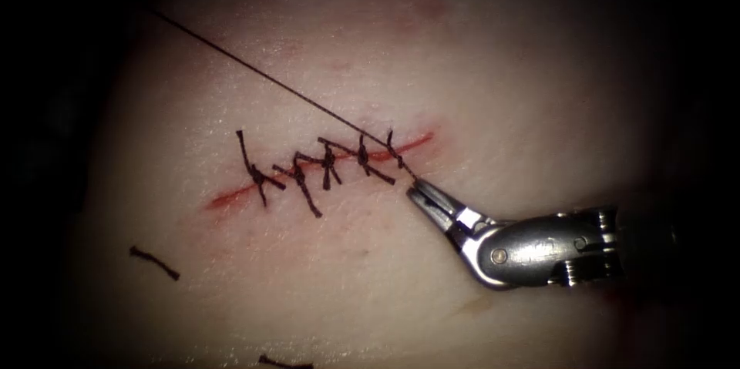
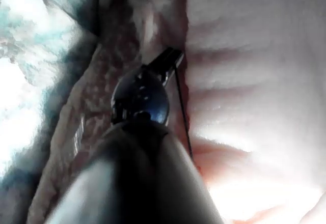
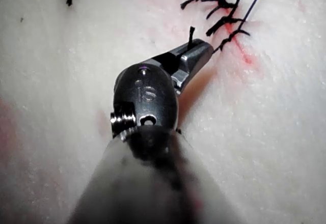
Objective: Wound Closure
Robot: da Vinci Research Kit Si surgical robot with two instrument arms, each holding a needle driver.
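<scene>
Five stitches (image 1: 327,165) cross the cut (image 1: 316,169) on the tissue (image 1: 539,107); red fluid (image 1: 227,199) lines its left end; our right tool (image 1: 424,198) sits just right of the cut's right end, jaws closed on the thread (image 1: 254,72) at the last stitch; thread runs taut up and left from there across the tissue; our left tool (image 2: 170,61) shows in its wrist view with jaws pinched on the thread beside the tissue edge; needle: we can't tell where it is; two cut ends of thread (image 1: 154,263) lie loose below the cut.
</scene>
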